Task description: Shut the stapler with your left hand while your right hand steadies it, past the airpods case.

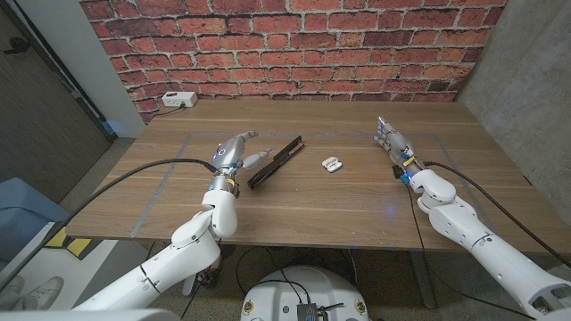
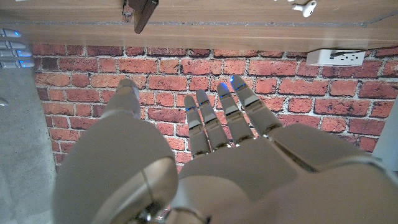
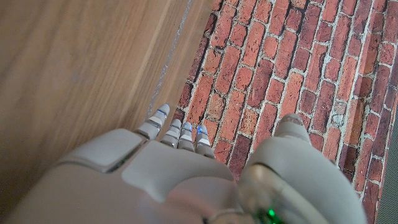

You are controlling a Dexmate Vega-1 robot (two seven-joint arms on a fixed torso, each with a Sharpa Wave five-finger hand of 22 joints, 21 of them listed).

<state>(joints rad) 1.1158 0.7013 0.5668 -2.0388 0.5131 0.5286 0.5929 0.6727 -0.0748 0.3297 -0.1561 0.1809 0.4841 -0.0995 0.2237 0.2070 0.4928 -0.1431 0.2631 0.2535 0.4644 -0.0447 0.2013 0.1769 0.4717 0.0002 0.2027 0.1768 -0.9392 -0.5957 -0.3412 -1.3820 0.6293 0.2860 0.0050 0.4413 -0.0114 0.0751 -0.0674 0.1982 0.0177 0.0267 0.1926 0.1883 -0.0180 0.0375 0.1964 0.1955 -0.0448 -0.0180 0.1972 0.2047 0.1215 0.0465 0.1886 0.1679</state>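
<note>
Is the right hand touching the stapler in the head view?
No. The right hand is far from the stapler, beyond the airpods case.

The black stapler (image 1: 275,161) lay slantwise near the table's middle. A small white airpods case (image 1: 332,164) sat open just beside it, apart

a wooden table (image 1: 357,192) carries a black stapler (image 1: 275,161) lying open near the middle, a white airpods case (image 1: 332,164) just beside it, and a white power strip (image 1: 179,100) at the far left corner.
</note>
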